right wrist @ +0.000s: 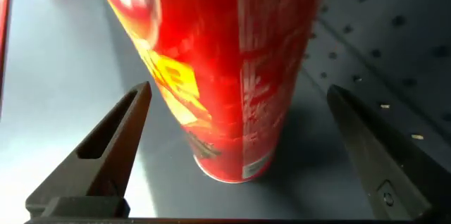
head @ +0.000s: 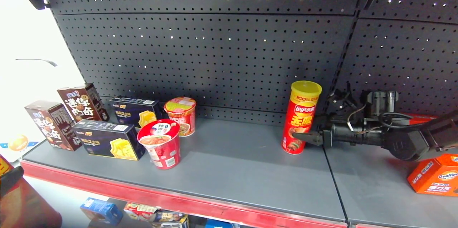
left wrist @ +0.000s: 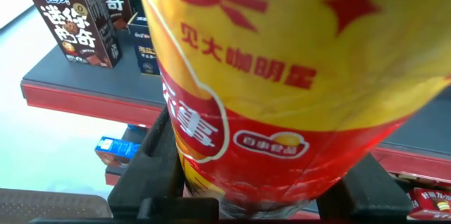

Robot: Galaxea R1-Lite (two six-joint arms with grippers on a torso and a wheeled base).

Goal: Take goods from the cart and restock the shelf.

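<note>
A tall red chips can [head: 300, 117] with a yellow lid stands upright on the grey shelf [head: 232, 170], right of its middle. My right gripper [head: 304, 137] is level with the can's lower part, coming in from the right. In the right wrist view this gripper [right wrist: 239, 96] is open, its fingers [right wrist: 116, 146] on either side of the can [right wrist: 225, 76] and apart from it. My left gripper [left wrist: 257, 182] is shut on a yellow and red snack package [left wrist: 296, 76], held in front of the shelf's left part.
On the shelf's left stand two brown boxes [head: 68, 113], two dark blue boxes [head: 107, 138] and two cup noodles [head: 161, 147]. An orange box [head: 434, 174] lies at the right. A black pegboard [head: 214, 52] backs the shelf; more goods sit on the lower level [head: 103, 210].
</note>
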